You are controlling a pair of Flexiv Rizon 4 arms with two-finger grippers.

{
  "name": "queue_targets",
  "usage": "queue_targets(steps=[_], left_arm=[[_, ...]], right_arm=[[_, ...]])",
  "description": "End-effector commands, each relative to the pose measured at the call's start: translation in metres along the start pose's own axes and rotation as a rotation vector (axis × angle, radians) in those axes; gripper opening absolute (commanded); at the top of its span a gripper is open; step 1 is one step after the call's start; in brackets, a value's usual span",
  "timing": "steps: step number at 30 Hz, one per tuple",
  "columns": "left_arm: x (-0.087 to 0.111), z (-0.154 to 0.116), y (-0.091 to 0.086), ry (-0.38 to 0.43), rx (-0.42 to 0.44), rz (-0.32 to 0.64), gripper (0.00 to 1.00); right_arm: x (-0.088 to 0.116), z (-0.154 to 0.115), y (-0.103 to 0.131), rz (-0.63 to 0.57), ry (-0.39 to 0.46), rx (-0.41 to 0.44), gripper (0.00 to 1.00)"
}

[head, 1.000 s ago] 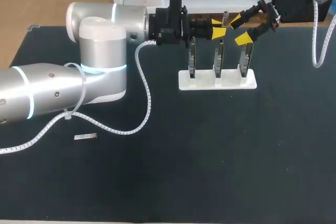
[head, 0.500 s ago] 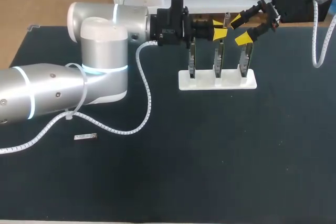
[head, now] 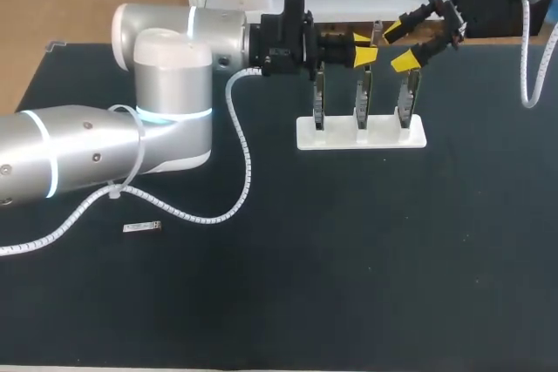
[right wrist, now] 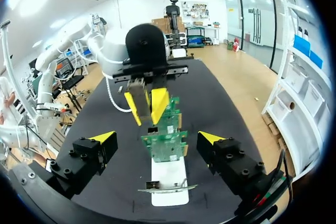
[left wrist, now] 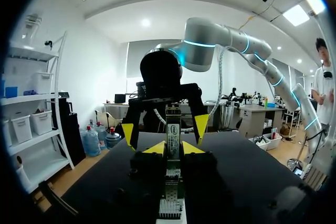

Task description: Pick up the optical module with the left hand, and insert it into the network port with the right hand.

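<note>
Small silver part [head: 142,227] lay loose on the table [head: 349,259], near left. Farther back stood a white stand [head: 360,135] with three upright boards [head: 361,93]. Above the boards, left claw [head: 363,48] was clamped on the optical module [right wrist: 137,94]. Right claw [head: 398,48] gaped wide just to its right, touching nothing.

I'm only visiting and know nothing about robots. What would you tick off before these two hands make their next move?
1. Left hand gripping the optical module: ok, closed on it from two sides.
2. Right hand ready to receive: ok, spread wide open and empty.
3. Right hand lined up with the module: cannot tell; it faces the left hand but is apart from it.
4. Both hands clear of the upright boards: cannot tell; they hover close above them.
5. White base sitting flat on the table: ok.
</note>
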State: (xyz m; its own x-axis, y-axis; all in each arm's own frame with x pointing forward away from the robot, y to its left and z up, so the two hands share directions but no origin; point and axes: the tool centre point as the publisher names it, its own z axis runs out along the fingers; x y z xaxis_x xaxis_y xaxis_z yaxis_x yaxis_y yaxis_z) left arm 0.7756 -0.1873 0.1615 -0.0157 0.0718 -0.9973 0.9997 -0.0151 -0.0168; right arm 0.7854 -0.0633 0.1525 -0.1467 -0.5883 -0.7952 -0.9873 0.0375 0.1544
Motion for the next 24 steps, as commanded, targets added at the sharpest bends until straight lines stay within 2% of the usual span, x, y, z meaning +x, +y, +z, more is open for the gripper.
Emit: queue_targets(steps=[1,7,15,24], left_arm=[[0.000,0.001,0.001,0.001,0.002,0.000,0.00],[0.000,0.001,0.001,0.001,0.002,0.000,0.00],[0.000,0.001,0.001,0.001,0.002,0.000,0.00],[0.000,0.001,0.001,0.001,0.002,0.000,0.00]], right_arm=[[-0.009,-0.005,0.001,-0.008,-0.009,0.020,1.00],[-0.022,-0.008,-0.002,-0.017,-0.039,0.037,1.00],[-0.037,-0.008,0.001,-0.028,-0.078,0.017,1.00],[-0.044,-0.005,0.009,-0.045,-0.091,0.003,1.00]])
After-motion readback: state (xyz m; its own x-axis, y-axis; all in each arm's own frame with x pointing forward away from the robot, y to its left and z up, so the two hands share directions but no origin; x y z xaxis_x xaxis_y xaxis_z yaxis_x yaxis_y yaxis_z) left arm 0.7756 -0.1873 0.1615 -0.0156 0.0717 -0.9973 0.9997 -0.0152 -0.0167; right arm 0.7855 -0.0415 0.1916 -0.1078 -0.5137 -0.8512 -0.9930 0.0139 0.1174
